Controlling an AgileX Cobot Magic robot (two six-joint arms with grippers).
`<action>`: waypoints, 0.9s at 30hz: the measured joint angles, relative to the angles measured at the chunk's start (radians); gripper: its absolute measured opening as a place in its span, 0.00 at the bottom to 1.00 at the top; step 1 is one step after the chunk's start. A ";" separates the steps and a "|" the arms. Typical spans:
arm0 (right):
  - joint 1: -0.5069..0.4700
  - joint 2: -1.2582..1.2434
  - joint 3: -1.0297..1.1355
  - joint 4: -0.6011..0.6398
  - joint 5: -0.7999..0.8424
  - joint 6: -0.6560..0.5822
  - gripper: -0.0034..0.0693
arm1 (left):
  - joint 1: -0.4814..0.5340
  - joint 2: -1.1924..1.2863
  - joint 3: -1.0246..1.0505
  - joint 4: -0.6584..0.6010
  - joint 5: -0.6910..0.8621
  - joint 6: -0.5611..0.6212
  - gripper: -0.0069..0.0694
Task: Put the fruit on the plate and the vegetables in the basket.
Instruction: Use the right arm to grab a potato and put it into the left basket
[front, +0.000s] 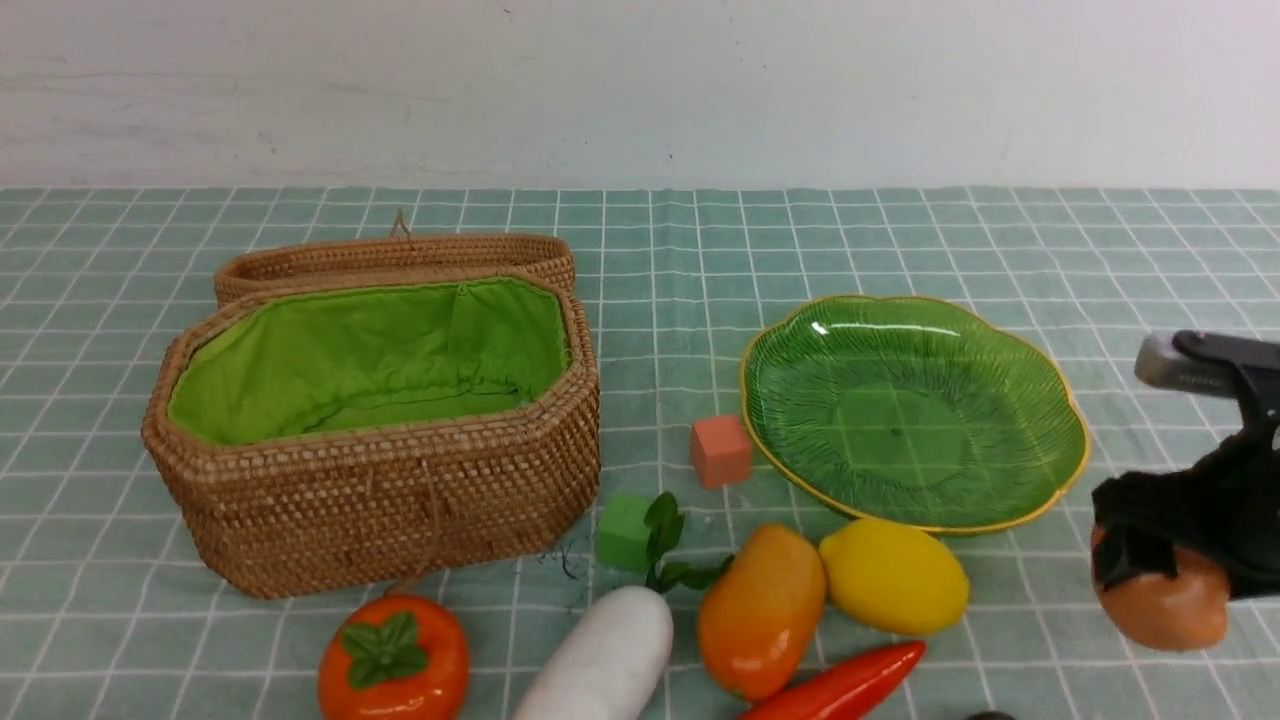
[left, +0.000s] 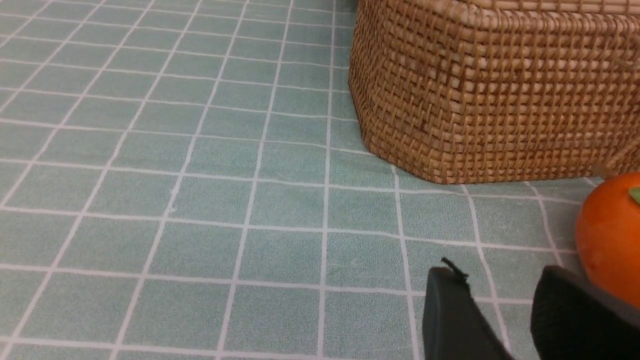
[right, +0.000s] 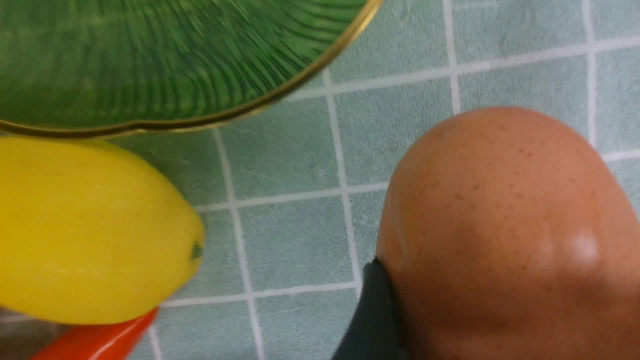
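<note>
My right gripper (front: 1140, 570) is at the right edge of the table, shut on the tan potato (front: 1165, 605); in the right wrist view one dark finger (right: 372, 310) presses the potato (right: 500, 225), the other is hidden. The green plate (front: 900, 420) holds nothing. The lemon (front: 893, 577), mango (front: 760, 610), red chili (front: 840, 688), white radish (front: 605, 660) and persimmon (front: 393, 660) lie along the near edge. The wicker basket (front: 380, 500) stands open at the left. My left gripper (left: 500, 300) is open over bare cloth, beside the persimmon (left: 610, 235).
A salmon-pink cube (front: 721, 451) and a green cube (front: 624, 532) sit between basket and plate. The basket's lid (front: 395, 255) lies behind it. A dark object (front: 990, 715) barely shows at the bottom edge. Lemon (right: 90, 230) and plate rim (right: 280, 97) are close to the potato.
</note>
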 joint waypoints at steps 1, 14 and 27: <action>0.000 0.000 0.000 0.005 0.004 -0.004 0.82 | 0.000 0.000 0.000 0.000 0.000 0.000 0.40; 0.244 -0.020 -0.423 0.513 0.122 -0.424 0.82 | 0.000 0.000 0.000 0.000 0.000 0.000 0.40; 0.489 0.316 -0.783 0.595 0.050 -0.506 0.82 | 0.000 0.000 0.000 0.000 0.000 0.000 0.40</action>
